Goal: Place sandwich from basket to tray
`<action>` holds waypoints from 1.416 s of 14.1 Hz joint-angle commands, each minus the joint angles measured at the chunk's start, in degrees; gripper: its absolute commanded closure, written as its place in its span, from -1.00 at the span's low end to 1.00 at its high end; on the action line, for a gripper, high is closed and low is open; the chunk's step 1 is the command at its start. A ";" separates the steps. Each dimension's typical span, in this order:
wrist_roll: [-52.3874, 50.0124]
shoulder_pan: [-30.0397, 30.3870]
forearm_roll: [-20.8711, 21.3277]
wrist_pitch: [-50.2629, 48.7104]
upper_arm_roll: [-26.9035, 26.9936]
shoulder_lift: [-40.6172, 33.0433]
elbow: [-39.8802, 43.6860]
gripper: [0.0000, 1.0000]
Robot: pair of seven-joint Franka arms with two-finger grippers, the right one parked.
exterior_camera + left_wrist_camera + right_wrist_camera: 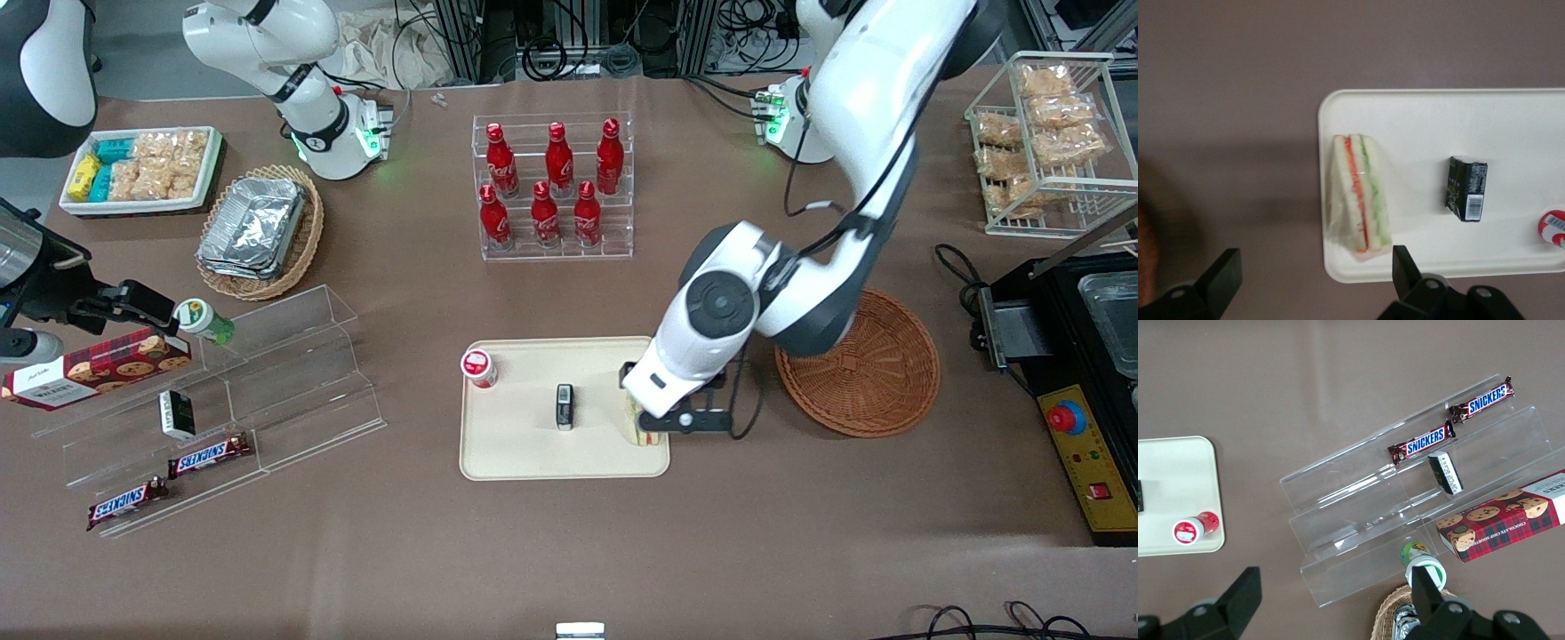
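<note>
Open-fingered, the left arm's gripper (1311, 273) hangs over the tray's (516, 453) edge nearest the basket (876, 382), holding nothing. Directly below it the sandwich (1358, 193) sits on the tray, standing on its edge, orange and green filling facing up. Its long axis runs along that tray edge — crosswise to the line between the two fingertips (1403, 261). Apart from it on the tray (farther from the basket) sit a small dark box (1466, 188) and a red-capped bottle (478, 367). Release looks complete — lifting away seems next.
</note>
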 commanded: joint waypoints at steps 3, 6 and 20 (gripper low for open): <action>2.64 6.01 -3.63 -13.52 0.18 -9.46 -2.27 -1.00; 10.60 9.80 -5.67 -18.71 0.27 -15.00 -3.41 -1.00; 31.91 7.53 -10.95 -29.19 22.59 -34.53 -10.01 -1.00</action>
